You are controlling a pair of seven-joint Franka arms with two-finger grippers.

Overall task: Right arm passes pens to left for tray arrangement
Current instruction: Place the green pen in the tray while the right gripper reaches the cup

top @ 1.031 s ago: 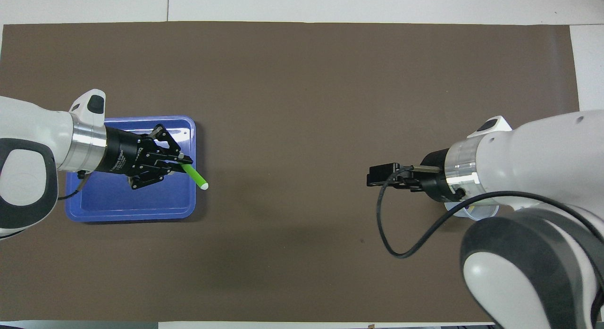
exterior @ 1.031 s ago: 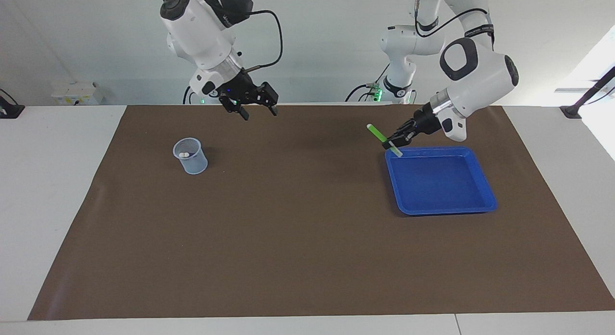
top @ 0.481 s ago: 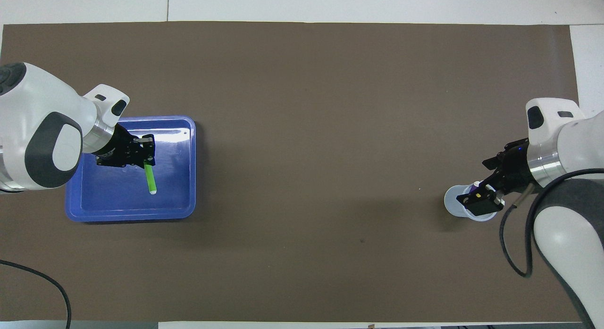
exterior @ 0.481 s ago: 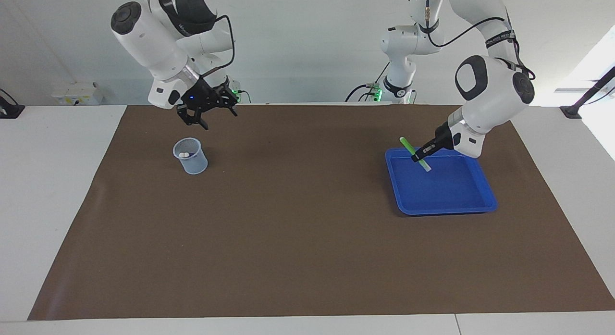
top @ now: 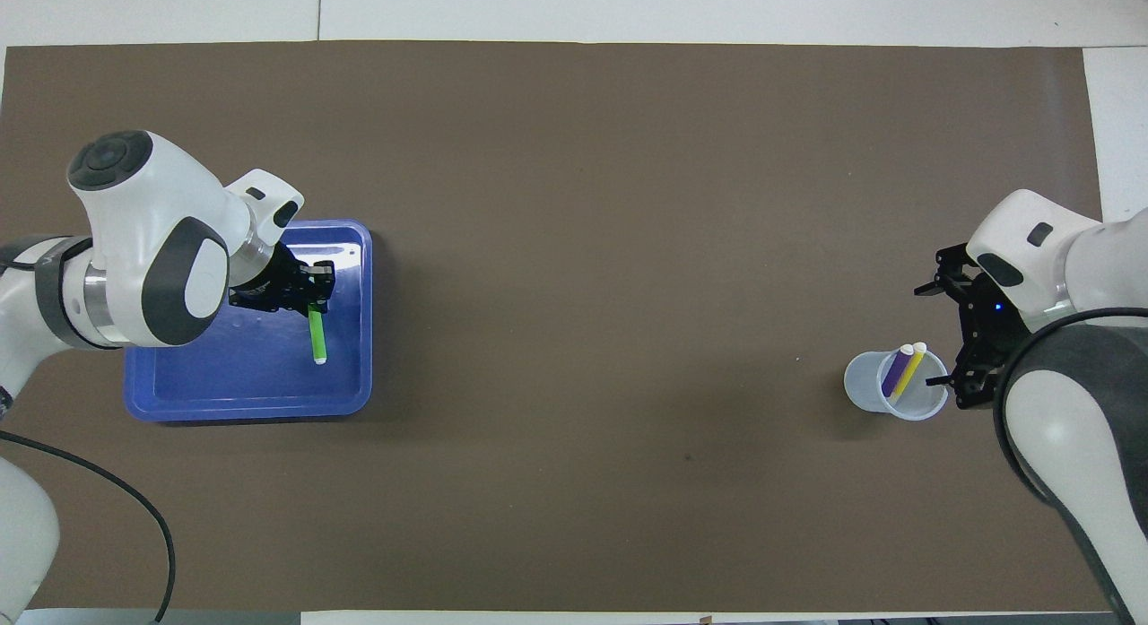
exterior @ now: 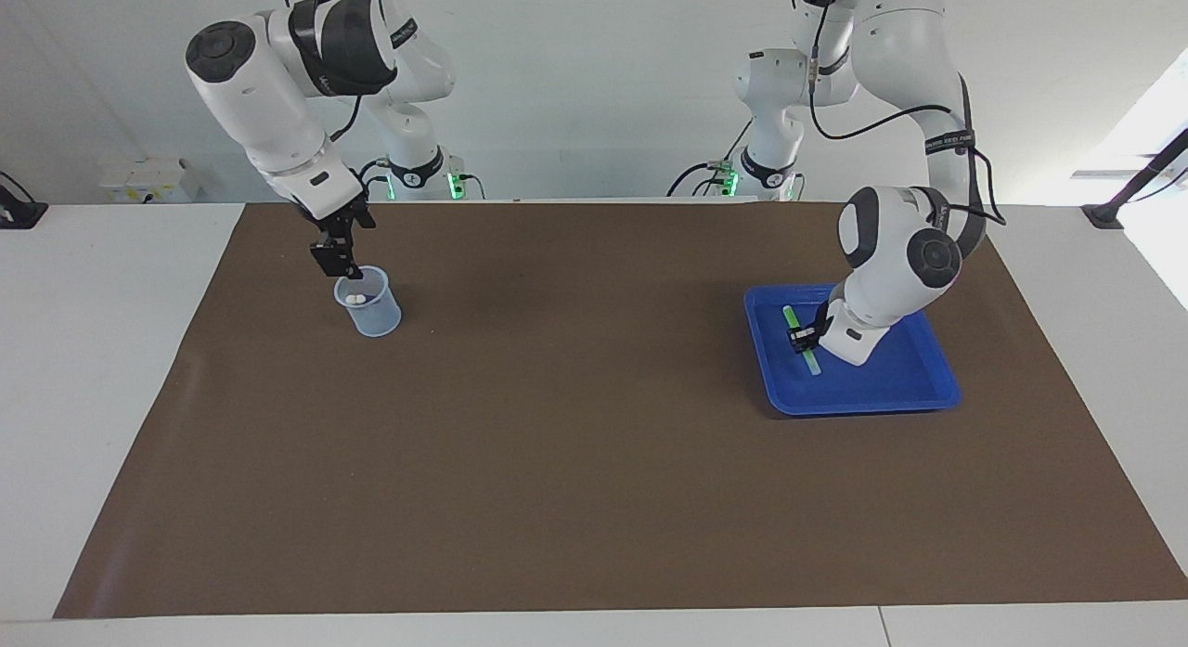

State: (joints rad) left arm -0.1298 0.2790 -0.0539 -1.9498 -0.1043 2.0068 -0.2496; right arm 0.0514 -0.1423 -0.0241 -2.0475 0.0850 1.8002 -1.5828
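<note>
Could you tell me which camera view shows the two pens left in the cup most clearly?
The overhead view: the purple pen and yellow pen show full length inside the cup. In the facing view only two pale ends show through its rim.

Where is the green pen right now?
The green pen is low inside the blue tray, at the left arm's end of the table, with the left gripper shut on its middle.
</note>
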